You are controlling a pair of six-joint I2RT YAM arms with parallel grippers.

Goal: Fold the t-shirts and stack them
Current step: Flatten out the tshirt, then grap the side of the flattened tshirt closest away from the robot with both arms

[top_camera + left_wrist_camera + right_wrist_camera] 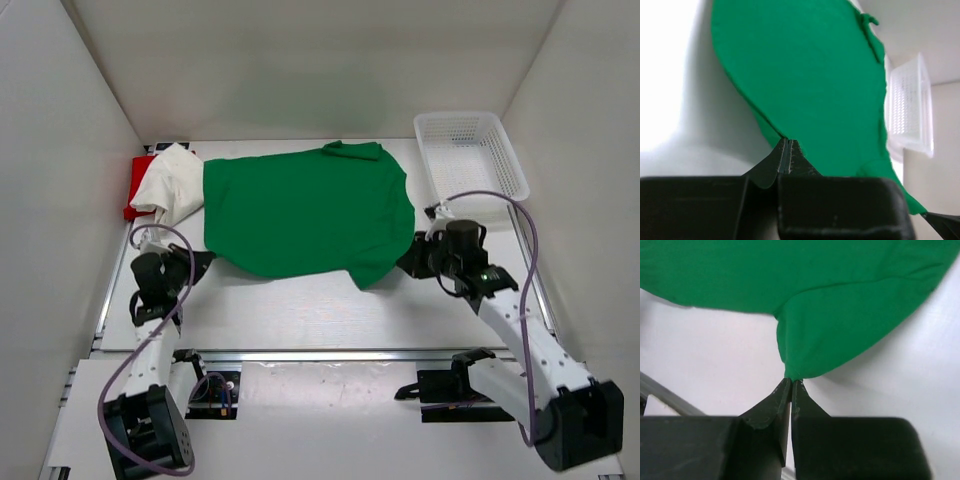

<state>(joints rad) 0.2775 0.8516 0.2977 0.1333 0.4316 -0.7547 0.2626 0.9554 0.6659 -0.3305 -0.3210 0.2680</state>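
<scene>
The green t-shirt [300,210] lies spread over the middle of the table, collar toward the right. My left gripper [207,262] sits at its near left corner. In the left wrist view its jaws [787,140] are pressed together right on the green hem [815,75]. My right gripper [410,258] is at the shirt's near right edge. Its tips [791,379] are shut on a pinch of green cloth [815,290] drawn to a point. A white t-shirt [172,185] lies bunched at the back left, over a red t-shirt [135,185] that mostly hides beneath it.
A white mesh basket [515,175] stands at the back right, also in the left wrist view [910,110]. White walls close in the table on three sides. A metal rail [330,354] runs along the near edge between the arm bases.
</scene>
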